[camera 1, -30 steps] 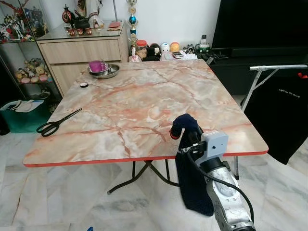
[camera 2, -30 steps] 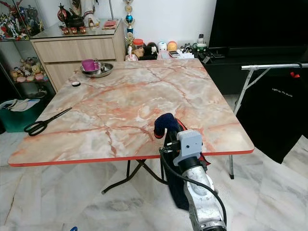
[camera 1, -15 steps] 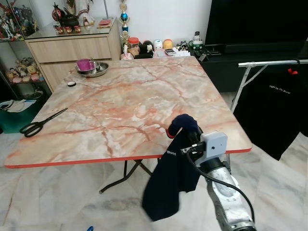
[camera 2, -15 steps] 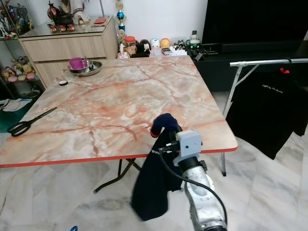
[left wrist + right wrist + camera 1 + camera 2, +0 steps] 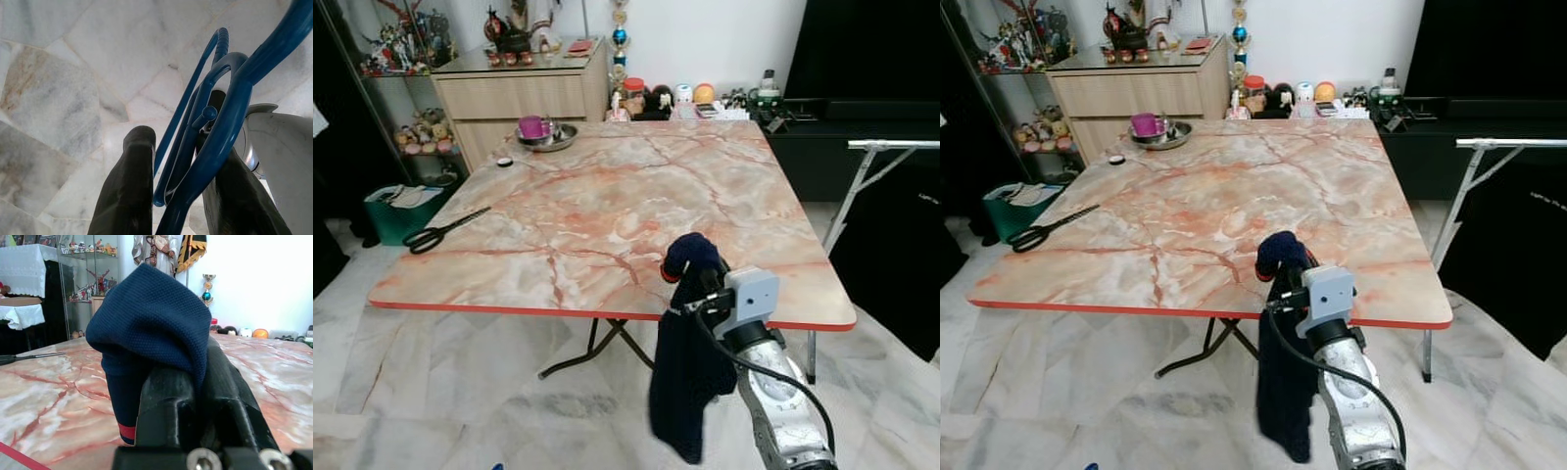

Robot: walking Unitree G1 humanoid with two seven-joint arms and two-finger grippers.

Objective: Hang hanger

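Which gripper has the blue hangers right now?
The left gripper: blue hangers sit between its black fingers, over the marble floor. The right gripper holds the navy garment beside the table.

A marble-patterned table [image 5: 607, 196] with a red edge carries black scissors [image 5: 447, 230] near its left edge, and beyond the scissors, a metal bowl [image 5: 548, 137] at the far corner.

Head stereo pair overlooking table [image 5: 607, 196]
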